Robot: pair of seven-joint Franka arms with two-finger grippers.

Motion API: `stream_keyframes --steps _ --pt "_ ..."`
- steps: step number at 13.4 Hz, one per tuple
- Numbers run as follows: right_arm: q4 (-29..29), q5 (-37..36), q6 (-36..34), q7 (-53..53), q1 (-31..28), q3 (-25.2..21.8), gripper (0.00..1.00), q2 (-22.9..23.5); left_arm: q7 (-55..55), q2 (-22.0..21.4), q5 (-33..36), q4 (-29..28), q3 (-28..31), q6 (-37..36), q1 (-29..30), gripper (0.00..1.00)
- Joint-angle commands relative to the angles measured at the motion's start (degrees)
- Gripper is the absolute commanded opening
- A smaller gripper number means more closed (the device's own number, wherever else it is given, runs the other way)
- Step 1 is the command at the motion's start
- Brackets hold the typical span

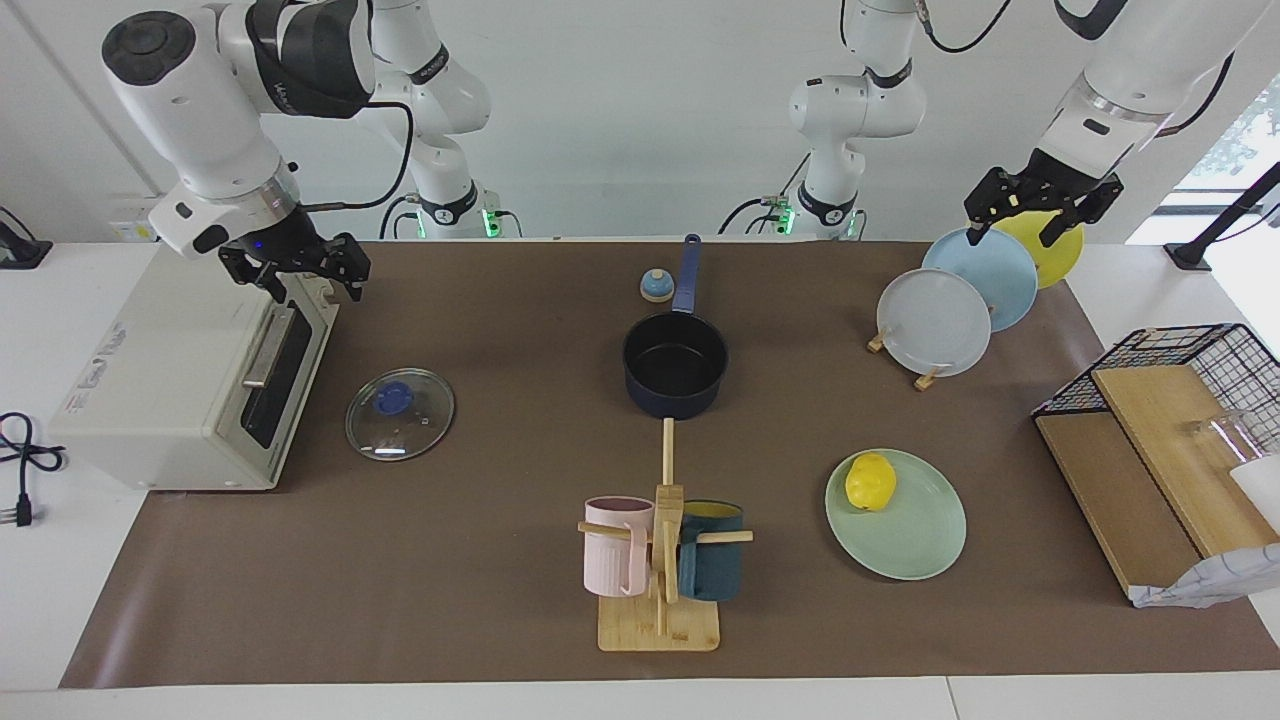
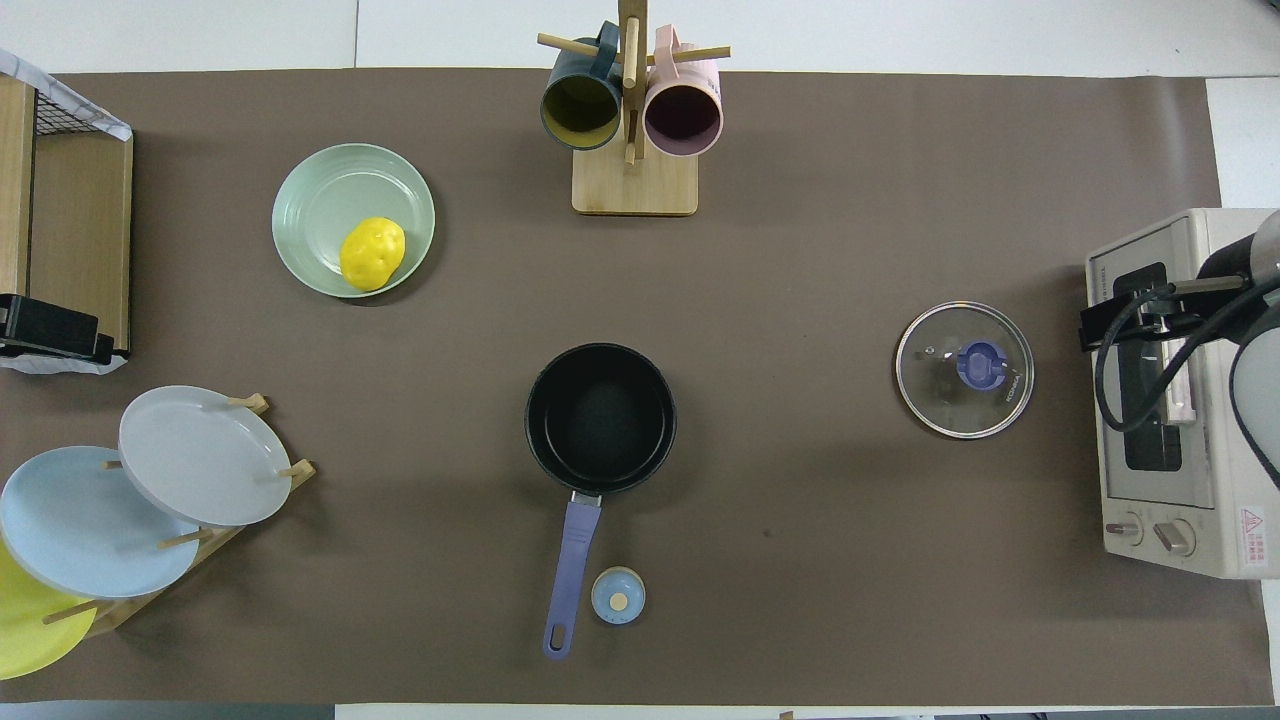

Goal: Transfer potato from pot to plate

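Resting on brown mat (image 1: 500,560), potato (image 1: 870,481) on plate (image 1: 915,540); pot (image 1: 675,365) empty; both tools (image 1: 1040,210) (image 1: 295,270) open, holding nothing

I work in a robotics lab arranged as a mock kitchen. My two white arms are mounted at the edge of a white table (image 1: 500,700) covered by a brown mat (image 1: 480,560), against a bare white wall with exposed cables. Kitchen props are laid out on the mat: a toaster oven (image 1: 190,380), a glass lid (image 1: 400,414), a saucepan (image 1: 675,376), a mug stand (image 1: 660,560), a plate rack (image 1: 905,345) and a wire basket (image 1: 1180,350).
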Motion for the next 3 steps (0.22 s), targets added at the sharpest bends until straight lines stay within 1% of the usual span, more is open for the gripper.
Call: stream_keyframes --steps 1,3 --pt "0.06 0.42 -0.99 0.88 -0.56 0.39 1.0 -0.36 0.62 -1.19 0.73 -0.75 -0.61 -0.66 0.07 1.0" --pt "0.06 0.42 -0.99 0.88 -0.56 0.39 1.0 -0.36 0.71 -1.37 0.73 -0.92 -0.61 -0.57 -0.01 1.0"
